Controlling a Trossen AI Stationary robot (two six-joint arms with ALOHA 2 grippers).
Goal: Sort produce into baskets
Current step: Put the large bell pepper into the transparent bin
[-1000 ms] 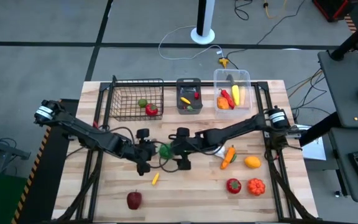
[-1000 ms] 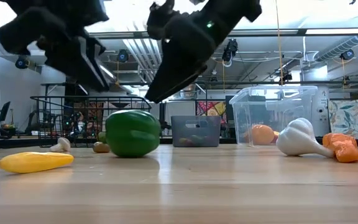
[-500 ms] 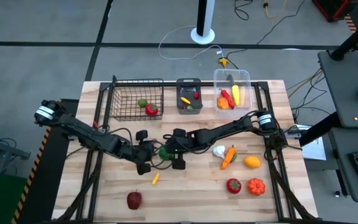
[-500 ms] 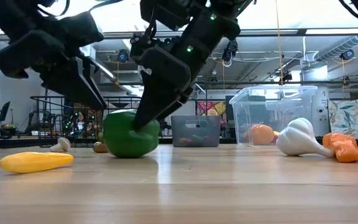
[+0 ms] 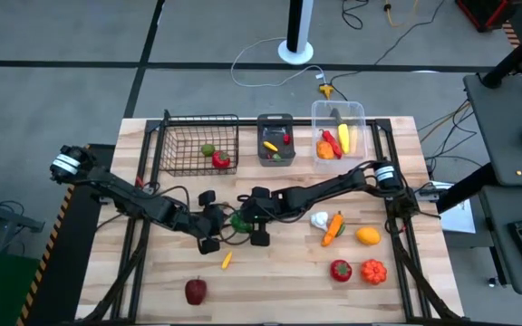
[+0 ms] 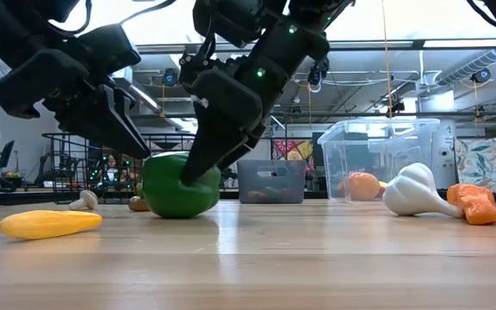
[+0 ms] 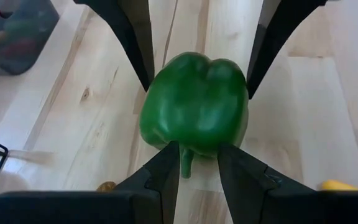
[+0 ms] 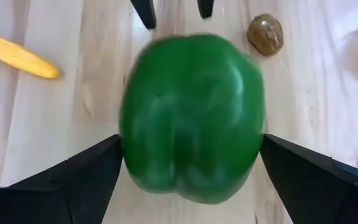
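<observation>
Green pepper [image 6: 179,184] sits mid-table on the wood | right gripper [image 8: 188,177] straddles it, jaws wide, either side of the pepper | left gripper [image 7: 197,168] faces it, jaws narrowly parted at its stem, holding nothing | wire basket [image 5: 181,154], grey bin [image 5: 275,122], clear tub [image 5: 359,116] line the far edge.

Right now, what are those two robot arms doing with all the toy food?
Both arms meet at a green pepper in the middle of the wooden table. The right gripper has its jaws spread wide, one on each side of the pepper. The left gripper faces the pepper from the other side, its jaws narrow by the stem. A few toys already lie in the wire basket, the grey bin and the clear tub. Others are scattered across the table.
</observation>
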